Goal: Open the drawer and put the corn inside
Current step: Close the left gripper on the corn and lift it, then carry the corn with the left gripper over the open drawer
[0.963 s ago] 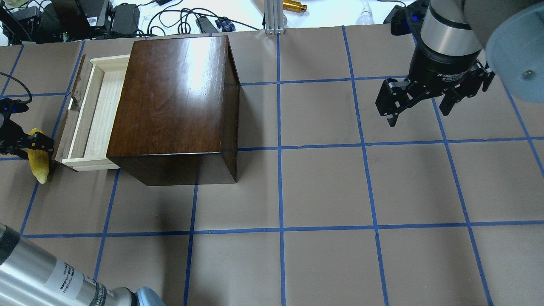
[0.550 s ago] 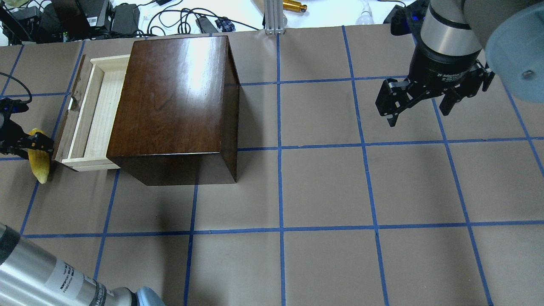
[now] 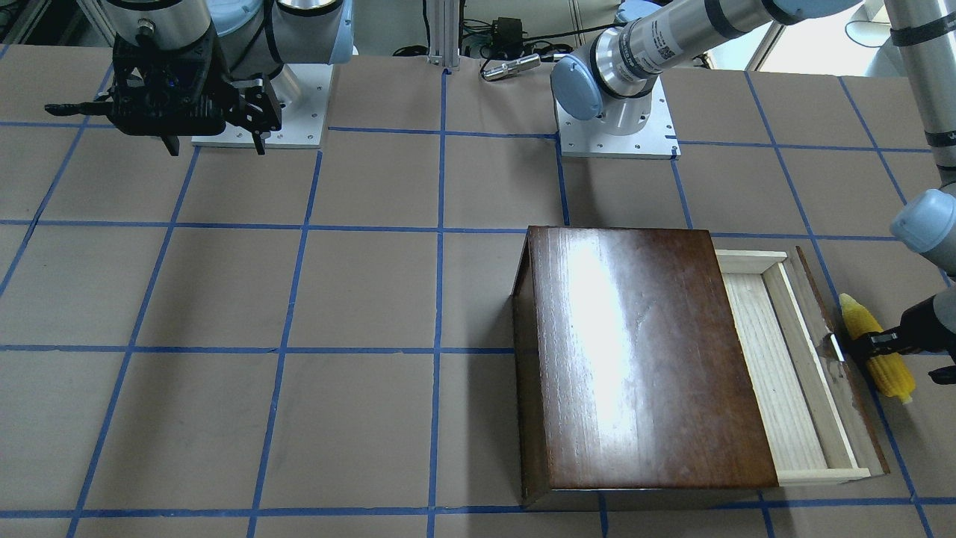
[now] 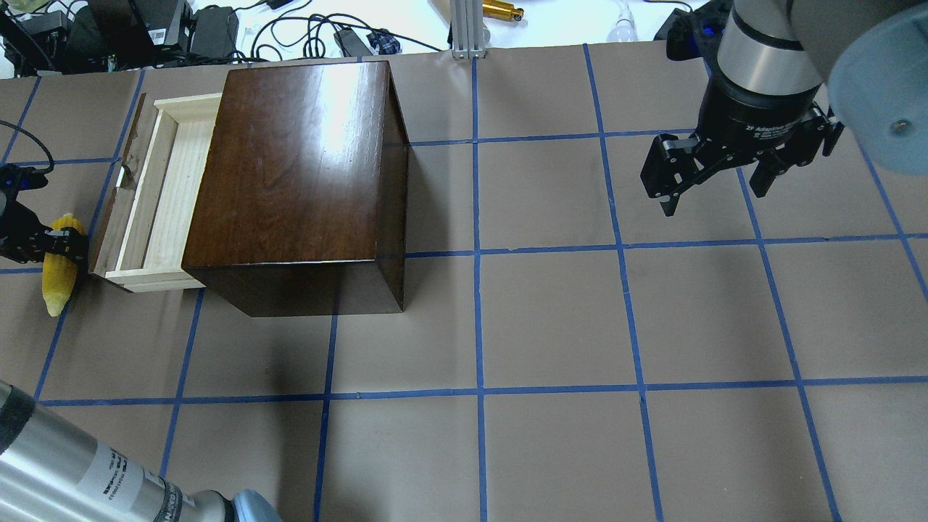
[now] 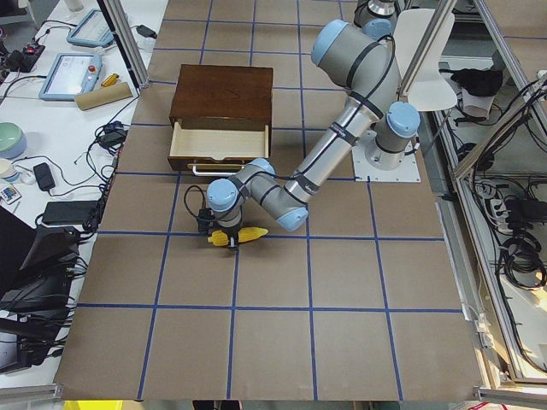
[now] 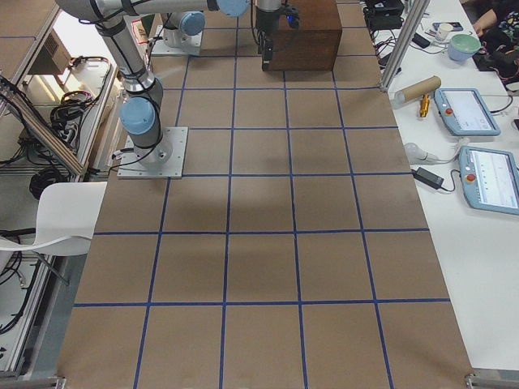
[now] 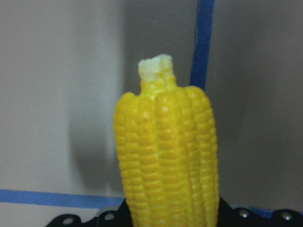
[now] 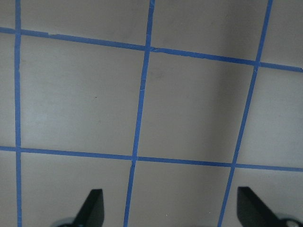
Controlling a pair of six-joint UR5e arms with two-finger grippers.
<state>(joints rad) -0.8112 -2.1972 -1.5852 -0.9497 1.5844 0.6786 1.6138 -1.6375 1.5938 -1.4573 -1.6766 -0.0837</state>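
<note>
Yellow corn [image 4: 56, 270] clamped mid-cob in left gripper [image 4: 52, 243], just outside drawer [image 4: 168, 190], beside its front panel [image 4: 112, 217] | drawer stands pulled out | right gripper [image 4: 714, 197] spread, holding nothing, far from drawer | risk: too low a carry-over would snag the cob on the front panel and twist it loose

- The box [image 4: 290, 167]: dark-brown wood, smooth and glossy, bright glare across its top.
- The drawer [image 4: 163, 196]: pale bare wood, matt, with the grain showing.
- The corn [image 7: 165, 161]: yellow bumpy kernels with a faint plastic-like sheen; pale rough stub end.
- The table [image 4: 551, 319]: matt brown paper, blue tape [image 4: 478, 319] lines.
- The right gripper [image 4: 713, 203]: matt black.
</note>
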